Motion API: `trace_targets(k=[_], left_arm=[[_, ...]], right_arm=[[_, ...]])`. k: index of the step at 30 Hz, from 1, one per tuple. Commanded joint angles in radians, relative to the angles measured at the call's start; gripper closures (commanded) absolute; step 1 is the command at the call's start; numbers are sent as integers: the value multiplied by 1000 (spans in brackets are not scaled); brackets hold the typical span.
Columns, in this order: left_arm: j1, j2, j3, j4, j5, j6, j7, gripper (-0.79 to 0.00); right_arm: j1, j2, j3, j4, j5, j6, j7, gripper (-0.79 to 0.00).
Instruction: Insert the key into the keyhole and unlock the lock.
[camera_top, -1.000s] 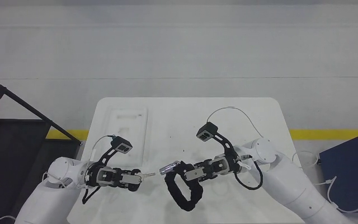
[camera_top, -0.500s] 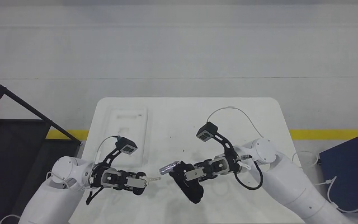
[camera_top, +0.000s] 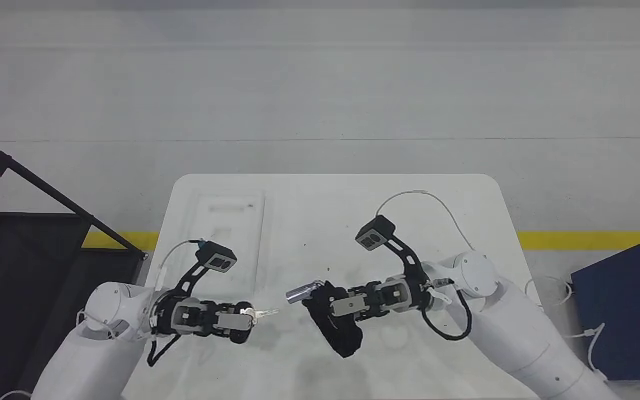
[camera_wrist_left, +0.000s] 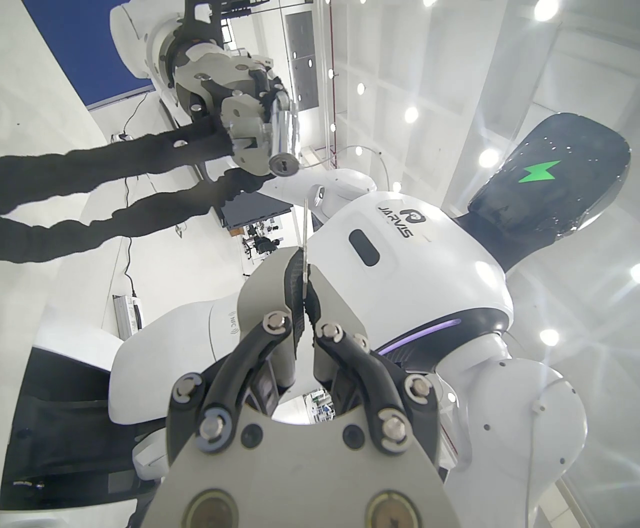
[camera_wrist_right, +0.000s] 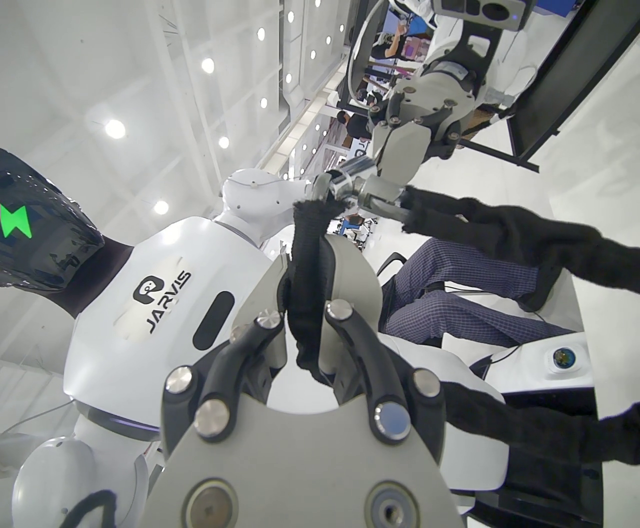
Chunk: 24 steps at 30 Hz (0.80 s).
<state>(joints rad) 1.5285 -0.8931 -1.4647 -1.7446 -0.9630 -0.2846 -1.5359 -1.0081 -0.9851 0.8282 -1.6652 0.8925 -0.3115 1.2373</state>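
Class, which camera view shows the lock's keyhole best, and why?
The left wrist view: the keyhole faces this camera, ahead of the key. The top view shows the lock side-on; the right wrist view shows its cylinder from behind, slot hidden.

top view: bright, flat, even overhead light. white table (camera_top: 450, 215) is close to washed out, only faint soft shadows on it. both wrist views look up into round ceiling lamps (camera_wrist_left: 549, 337): strong glare, starburst flare and a pale haze on the lamp side of the left wrist view. chrome body of the lock (camera_wrist_left: 280, 132) throws hard highlights, its black sleeve goes flat dark with little detail. key (camera_wrist_left: 304, 230) is just a thin glint. heavy fisheye bending at the wrist view edges.
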Motion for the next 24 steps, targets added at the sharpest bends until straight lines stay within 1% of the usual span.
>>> trace_targets(k=[1, 7, 10, 19, 24], left_arm=[[10, -4, -15, 3, 0, -1, 1, 0], [22, -19, -32, 16, 3, 0, 0, 0], [18, -28, -21, 13, -27, 0, 0, 0], [-3, -42, -3, 62, 9, 0, 0, 0], [-15, -50, 22, 48, -7, 0, 0, 0]], right_arm=[[-14, 0, 9, 1, -6, -3, -6, 0], [-59, -1, 36, -5, -4, -31, -17, 0], [-70, -2, 45, -11, -9, -30, -15, 0], [-73, -4, 48, -18, -8, -28, -7, 0], [-73, -4, 48, -18, -8, -28, -7, 0]])
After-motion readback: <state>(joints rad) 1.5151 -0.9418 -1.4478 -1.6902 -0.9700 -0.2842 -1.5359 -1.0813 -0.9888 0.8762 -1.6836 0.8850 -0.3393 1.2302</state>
